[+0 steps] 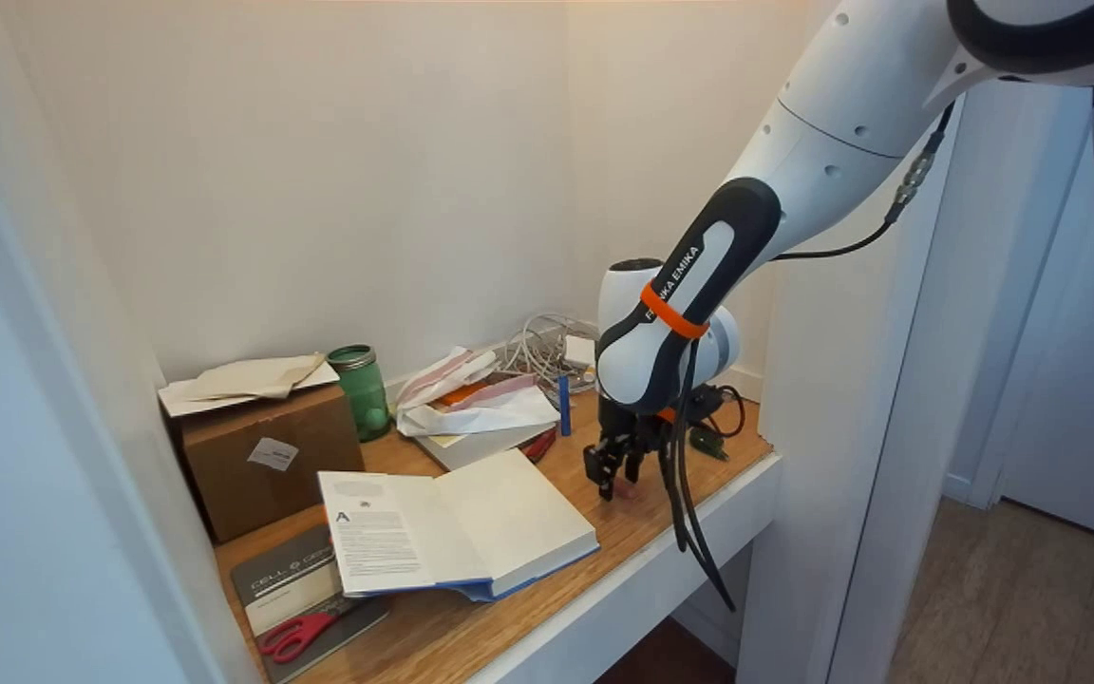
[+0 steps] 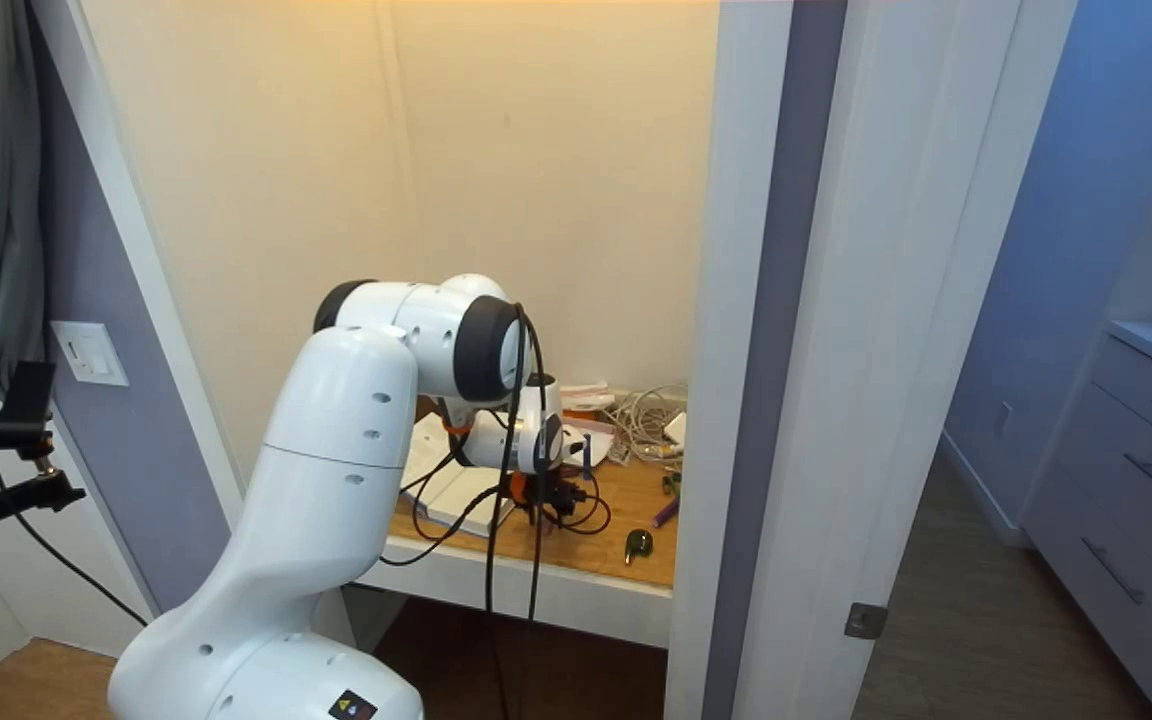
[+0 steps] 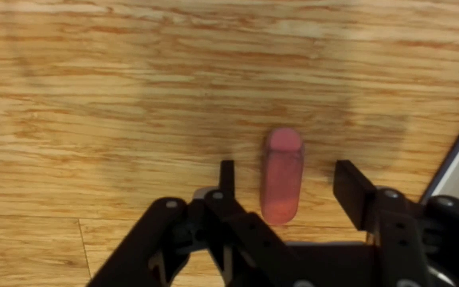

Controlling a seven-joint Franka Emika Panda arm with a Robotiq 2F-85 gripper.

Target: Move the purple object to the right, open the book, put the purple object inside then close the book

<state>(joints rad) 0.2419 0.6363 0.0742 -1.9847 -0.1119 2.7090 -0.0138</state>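
Note:
A pink, rounded oblong object (image 3: 282, 187) lies on the wooden desk in the wrist view. It shows faintly under the fingers in an exterior view (image 1: 625, 490). My gripper (image 3: 285, 165) is open, one finger on each side of it, with gaps and no contact. The gripper (image 1: 619, 483) points down close to the desk. The book (image 1: 518, 513) lies open, white pages up, blue cover edges showing, beside the gripper. It also shows, partly hidden by the arm, in an exterior view (image 2: 456, 490). A purple stick (image 2: 668, 512) lies near the desk's right end there.
A brown cardboard box (image 1: 272, 456) and green jar (image 1: 364, 394) stand behind the book. A grey notebook (image 1: 291, 570) with red scissors (image 1: 295, 636) lies beside it. A white bag (image 1: 480, 413), blue marker (image 1: 564, 407) and tangled cables (image 1: 547, 351) lie at the back. A dark green item (image 2: 639, 543) lies nearby.

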